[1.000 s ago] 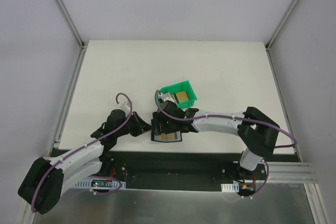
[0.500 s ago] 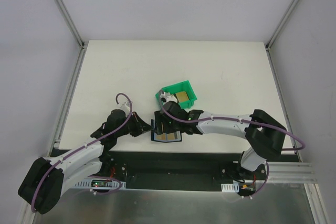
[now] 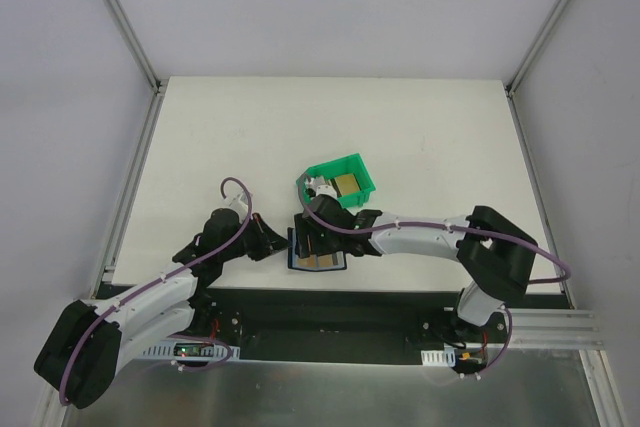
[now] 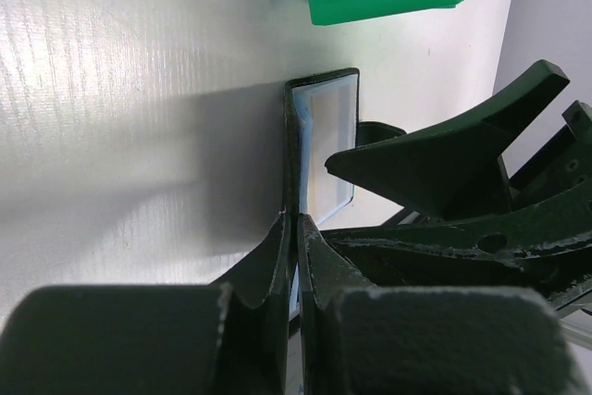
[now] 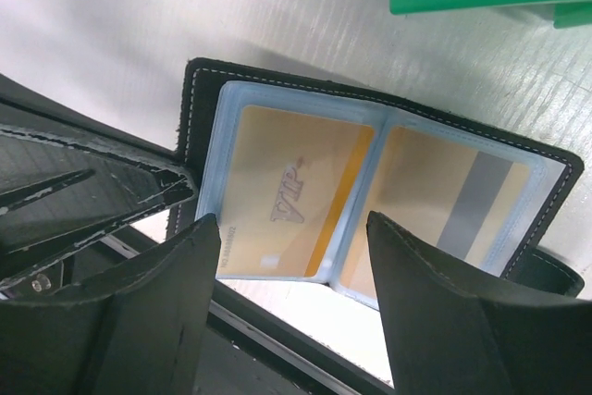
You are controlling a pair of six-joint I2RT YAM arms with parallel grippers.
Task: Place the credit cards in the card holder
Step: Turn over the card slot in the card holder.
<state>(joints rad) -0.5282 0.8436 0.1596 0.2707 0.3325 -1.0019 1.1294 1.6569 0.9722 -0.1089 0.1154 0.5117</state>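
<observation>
White arms (image 3: 420, 235), black joints (image 3: 495, 247), black left gripper (image 4: 296, 221), seemingly purple cables (image 3: 232, 185).

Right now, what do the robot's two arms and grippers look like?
Both the left arm and right arm have white link shells with bulky black joint housings. A thin purple cable loops along each. The left gripper and right gripper are matte black, each with two broad, tapering fingers whose edges look rough.
</observation>
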